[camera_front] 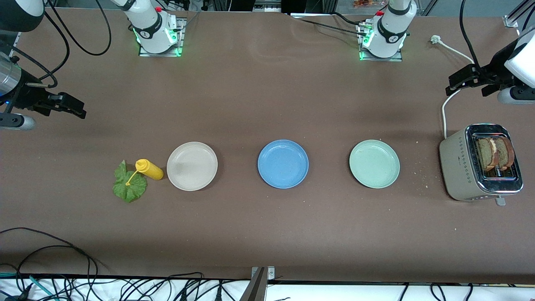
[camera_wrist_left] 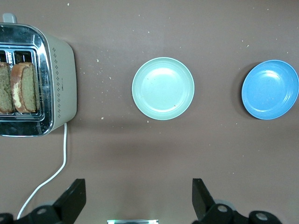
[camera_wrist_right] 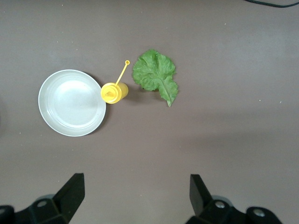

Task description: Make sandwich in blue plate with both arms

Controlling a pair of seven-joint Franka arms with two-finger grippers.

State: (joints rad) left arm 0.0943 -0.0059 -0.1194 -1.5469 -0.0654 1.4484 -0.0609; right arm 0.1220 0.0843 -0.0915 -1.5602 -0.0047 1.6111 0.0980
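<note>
Step in hand: I judge that nothing is built yet, so my first job is fetching the ingredients, bread with 1 arm and lettuce with the other.
Blue plate: bare, the middle 1 of 3 plates in a row, between the beige plate and the pale green plate.
Bread slices: 2 brown slices standing upright in the slots of the toaster, at the left arm's end of the table, well apart from the blue plate.
Lettuce leaf: flat on the table at the right arm's end, close to the yellow squeeze bottle, which stands just beside the beige plate.
Left gripper: jaws spread wide, holding nothing, up over the table near the toaster's white cord.
Right gripper: jaws spread wide, holding nothing, over bare table; the lettuce lies nearer the front camera than the spot beneath it.
Doing it well: I'd drop the left fingers straight down astride 1 slice's top edge and lift vertically so it doesn't snag the slot.
Lettuce approach: I'd pinch the leaf edge away from the bottle, since its thin nozzle tip overhangs the leaf.
Risk: the bottle looks easy to tip.
</note>
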